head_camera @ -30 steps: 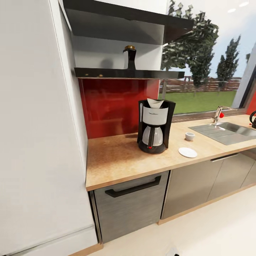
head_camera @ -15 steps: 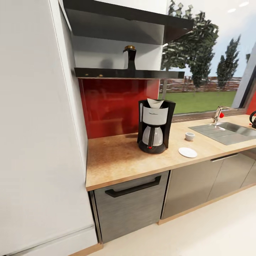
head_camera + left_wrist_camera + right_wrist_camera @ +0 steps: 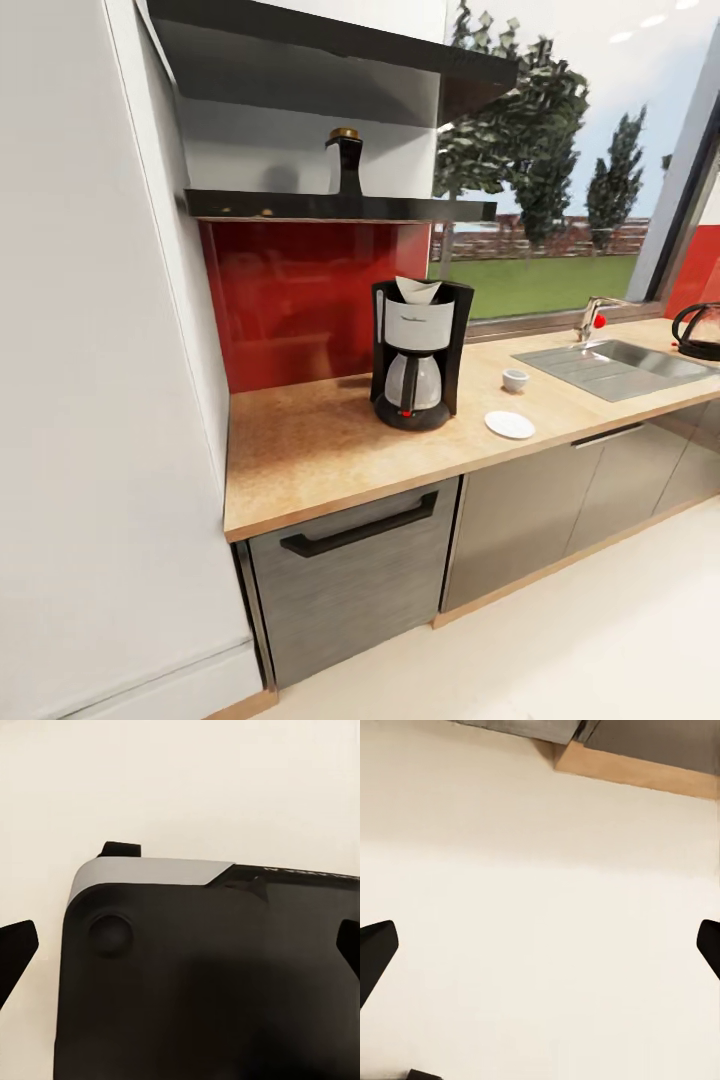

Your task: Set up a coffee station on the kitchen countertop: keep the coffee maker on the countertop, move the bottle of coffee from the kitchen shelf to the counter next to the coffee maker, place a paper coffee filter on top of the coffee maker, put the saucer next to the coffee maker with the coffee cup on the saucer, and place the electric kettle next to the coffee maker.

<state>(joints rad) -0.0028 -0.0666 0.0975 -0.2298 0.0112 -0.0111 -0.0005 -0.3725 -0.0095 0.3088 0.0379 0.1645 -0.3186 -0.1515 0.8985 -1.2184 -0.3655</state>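
Black fingertips of the left gripper (image 3: 180,945) and right gripper (image 3: 540,949) are spread wide, empty, over pale floor. Just left of centre, the dark bottle of coffee (image 3: 346,160) stands on the glossy kitchen shelf (image 3: 340,207), above the black-and-white coffee maker (image 3: 415,352); a high reach could topple it.

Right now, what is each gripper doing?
Left gripper: open, holding nothing.
Right gripper: open, holding nothing, over the floor.

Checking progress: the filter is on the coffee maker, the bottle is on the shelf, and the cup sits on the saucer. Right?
Not quite. In the head view the cup stands on the countertop apart from the saucer, not on it. The filter does sit atop the coffee maker, and the bottle is on the shelf.
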